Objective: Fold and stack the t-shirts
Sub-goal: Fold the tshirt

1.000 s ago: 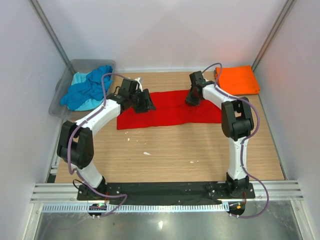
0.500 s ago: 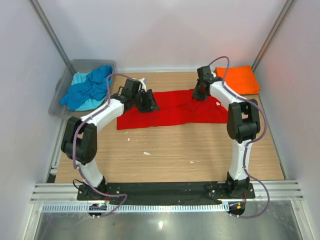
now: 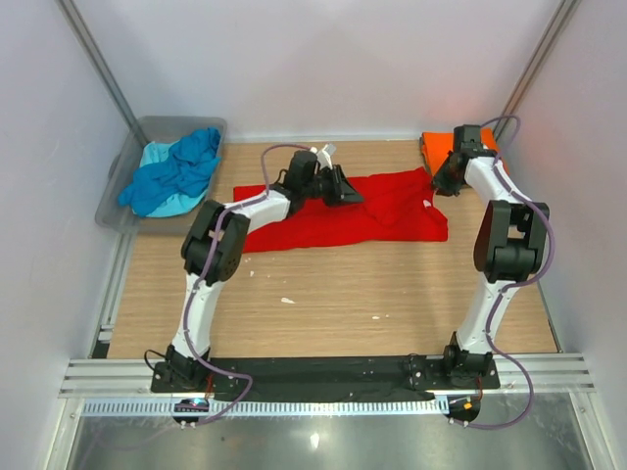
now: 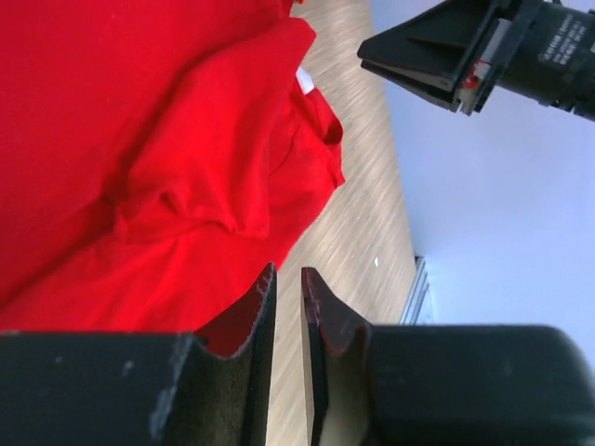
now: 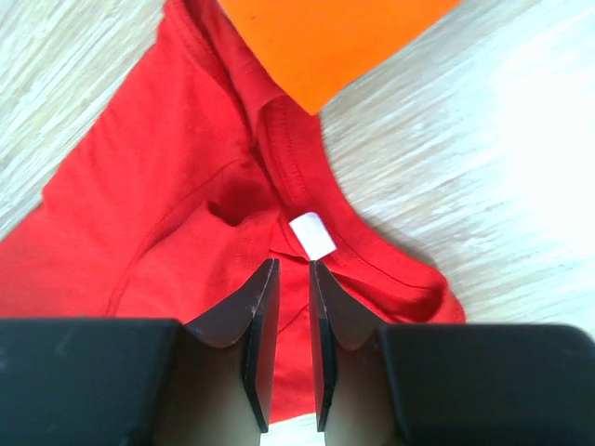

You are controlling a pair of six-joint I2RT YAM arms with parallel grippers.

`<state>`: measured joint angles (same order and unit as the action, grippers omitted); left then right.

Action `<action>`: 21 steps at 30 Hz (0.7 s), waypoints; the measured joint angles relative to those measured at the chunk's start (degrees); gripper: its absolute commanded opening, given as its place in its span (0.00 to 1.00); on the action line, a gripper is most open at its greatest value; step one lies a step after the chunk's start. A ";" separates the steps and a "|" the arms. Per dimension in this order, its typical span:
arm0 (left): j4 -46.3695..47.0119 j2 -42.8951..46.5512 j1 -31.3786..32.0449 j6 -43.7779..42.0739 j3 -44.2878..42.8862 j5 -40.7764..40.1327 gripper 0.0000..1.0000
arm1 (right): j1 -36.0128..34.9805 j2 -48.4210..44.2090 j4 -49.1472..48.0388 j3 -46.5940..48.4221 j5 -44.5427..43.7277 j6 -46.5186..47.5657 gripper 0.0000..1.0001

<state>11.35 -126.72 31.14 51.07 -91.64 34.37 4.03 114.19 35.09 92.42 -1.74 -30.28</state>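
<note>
The red t-shirt (image 3: 333, 220) lies spread and rumpled on the wooden table, its collar end bunched at the right. My left gripper (image 3: 351, 188) hovers over its upper middle; in the left wrist view (image 4: 286, 274) the jaws stand a narrow slit apart with bare wood between them, holding nothing, beside the red cloth (image 4: 139, 139). My right gripper (image 3: 438, 184) is over the collar; in the right wrist view (image 5: 292, 265) it is nearly closed and empty, just above the shirt's white label (image 5: 311, 234). The folded orange t-shirt (image 3: 436, 149) lies at the back right, its corner (image 5: 316, 37) overlapping the red collar.
A grey plastic tub (image 3: 147, 125) at the back left holds a crumpled blue shirt (image 3: 171, 181) and a pale turquoise one (image 3: 157, 155). White walls close in left, right and behind. Small white specks (image 3: 287, 300) lie on the wood in front of the red shirt.
Both arms swung to the right: the left gripper from the shirt's left part to its middle, the right gripper from the middle to the collar by the orange shirt. The red shirt's right end bunched and shifted right.
</note>
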 measured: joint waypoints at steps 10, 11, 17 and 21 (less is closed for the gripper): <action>13.22 -14.69 -0.33 9.94 -5.49 2.38 0.18 | -0.11 3.96 -4.04 0.02 4.57 0.85 0.25; 13.22 -15.26 -0.42 10.01 -6.03 2.27 0.18 | -0.11 4.50 -4.31 0.02 4.76 0.98 0.25; 11.02 -15.87 -0.57 7.96 -7.15 -0.76 0.18 | -0.11 7.39 -6.25 0.02 6.69 2.36 0.29; 6.97 -15.87 -0.76 5.11 -7.39 -4.07 0.18 | -0.11 8.52 -7.80 0.04 7.48 3.39 0.29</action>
<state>18.33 -142.58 30.37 56.18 -99.02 30.30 3.92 122.72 27.29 92.47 5.74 -26.89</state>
